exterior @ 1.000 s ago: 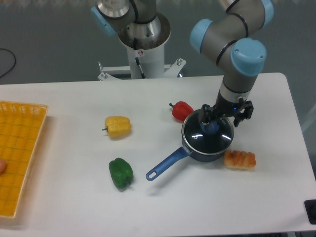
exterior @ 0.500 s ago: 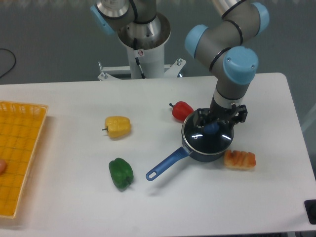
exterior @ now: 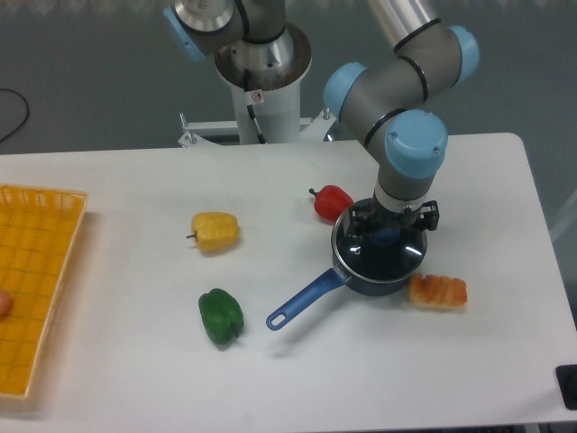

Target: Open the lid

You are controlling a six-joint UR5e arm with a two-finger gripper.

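1. Right now, end effector [exterior: 386, 233] down over the lid [exterior: 379, 255], fingers either side of the blue knob [exterior: 386, 236]. Not clamped on the knob, merely straddling it.
2. Lid seated flat on the blue saucepan [exterior: 361, 275], mid-right of the table [exterior: 135, 379], not yet lifted.
3. Risk one: a pinch too shallow on a small rounded knob. Likely result, knob slipping out on the lift and glass dropping back onto the rim with a clatter.
4. Risk two: an off-centre grip. Lid then tilting as it rises, silver rim catching the pan wall and dragging the whole saucepan along.
5. Risk three: a sideways pull instead of straight up. Red pepper [exterior: 332, 202] touching or just behind the saucepan, bread roll [exterior: 438, 291] just beside its front right; either easily shoved if the pan slides.
6. Risk four: long handle [exterior: 302, 300] sticking out to the front left of the saucepan, swinging if the pan twists, toward the green pepper [exterior: 221, 317] nearby.
7. Yellow pepper [exterior: 215, 232] and orange basket [exterior: 36, 289] well left of the saucepan, out of harm's way by the look of it.
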